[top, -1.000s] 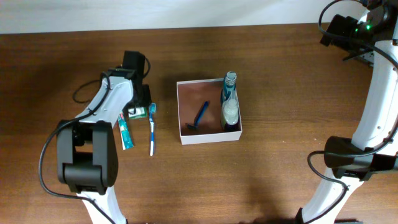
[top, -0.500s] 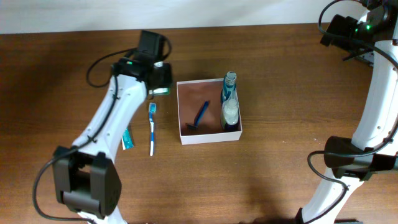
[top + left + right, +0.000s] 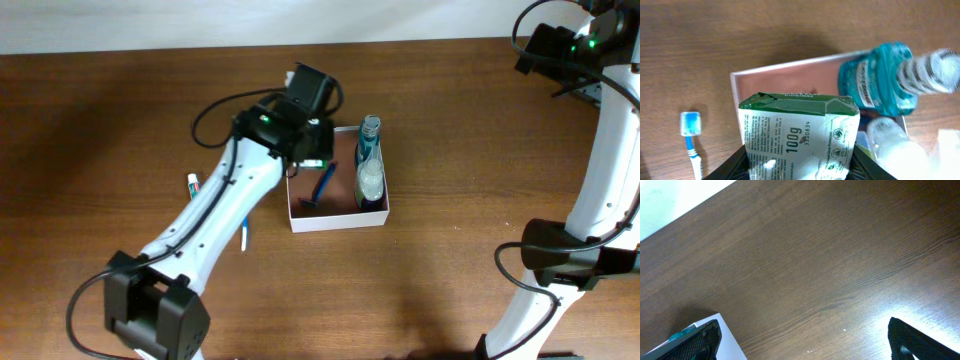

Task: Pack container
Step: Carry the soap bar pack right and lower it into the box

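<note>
While it sits near the middle of the table (image 3: 450,290), the container (image 3: 338,218) holds three things on its reddish-brown floor. A blue razor (image 3: 322,187) lies slanted toward the left half. A teal bottle (image 3: 367,143) and a clear bottle (image 3: 370,181) line up along the right wall, the teal one at the back, its cap showing past the rear rim in the overhead view.

Above the container's back left corner hangs the left gripper (image 3: 800,167). Its fingers are clamped on the two sides of a green and white carton (image 3: 799,131). In the left wrist view the carton's green end points over the container's floor, with the teal bottle just to its right.

Left of the container, apart from it, a toothbrush (image 3: 690,127) lies on the wood, its blue head showing in the wrist view. From overhead the left arm covers most of it. Farther left is a tube (image 3: 192,184), also partly under the arm.

The right gripper (image 3: 805,337) is well off to the right, over bare table. Its fingers are spread wide with nothing between them, and a white corner of the container shows at the lower left of its view.
</note>
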Action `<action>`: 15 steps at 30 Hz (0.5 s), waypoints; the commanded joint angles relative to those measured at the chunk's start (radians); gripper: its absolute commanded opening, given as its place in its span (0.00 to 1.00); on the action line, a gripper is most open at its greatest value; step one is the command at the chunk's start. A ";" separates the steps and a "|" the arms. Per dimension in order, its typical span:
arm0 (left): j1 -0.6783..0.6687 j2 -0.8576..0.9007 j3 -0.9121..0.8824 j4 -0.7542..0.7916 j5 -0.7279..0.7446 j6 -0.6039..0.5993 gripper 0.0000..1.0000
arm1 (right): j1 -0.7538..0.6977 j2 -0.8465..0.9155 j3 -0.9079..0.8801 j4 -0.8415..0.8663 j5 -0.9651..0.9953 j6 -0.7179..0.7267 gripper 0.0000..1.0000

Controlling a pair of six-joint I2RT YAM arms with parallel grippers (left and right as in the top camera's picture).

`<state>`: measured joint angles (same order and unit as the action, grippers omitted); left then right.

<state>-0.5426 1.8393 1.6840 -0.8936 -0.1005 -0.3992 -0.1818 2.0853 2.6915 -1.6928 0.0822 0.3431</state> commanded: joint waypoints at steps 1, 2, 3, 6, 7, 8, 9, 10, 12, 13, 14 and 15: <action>-0.021 0.057 0.016 -0.009 0.010 -0.020 0.03 | -0.003 -0.014 0.002 -0.005 0.008 0.002 0.98; -0.020 0.063 0.016 -0.010 0.010 -0.020 0.03 | -0.003 -0.014 0.002 -0.006 0.008 0.002 0.98; -0.020 0.075 0.016 -0.010 0.010 -0.020 0.03 | -0.003 -0.014 0.002 -0.006 0.008 0.002 0.99; -0.019 0.113 0.016 -0.010 0.011 -0.020 0.03 | -0.003 -0.014 0.002 -0.006 0.008 0.002 0.98; -0.019 0.124 0.016 -0.011 0.011 -0.020 0.03 | -0.003 -0.014 0.002 -0.006 0.008 0.002 0.99; -0.019 0.142 0.016 -0.016 0.011 -0.030 0.03 | -0.003 -0.014 0.002 -0.005 0.008 0.002 0.98; -0.019 0.149 0.016 -0.018 0.011 -0.039 0.03 | -0.003 -0.014 0.002 -0.006 0.008 0.002 0.98; -0.019 0.161 0.016 -0.023 0.011 -0.058 0.03 | -0.003 -0.014 0.002 -0.006 0.008 0.002 0.98; -0.019 0.174 0.016 -0.022 0.010 -0.077 0.03 | -0.003 -0.014 0.002 -0.005 0.008 0.002 0.98; -0.019 0.181 0.016 -0.021 0.010 -0.087 0.03 | -0.003 -0.014 0.002 -0.005 0.008 0.002 0.98; -0.019 0.188 0.016 -0.021 0.010 -0.092 0.03 | -0.003 -0.014 0.002 -0.005 0.008 0.002 0.98; -0.019 0.194 0.016 -0.022 0.009 -0.107 0.02 | -0.003 -0.014 0.002 -0.005 0.008 0.002 0.98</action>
<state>-0.5644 2.0106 1.6840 -0.9169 -0.0929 -0.4500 -0.1818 2.0853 2.6915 -1.6928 0.0822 0.3431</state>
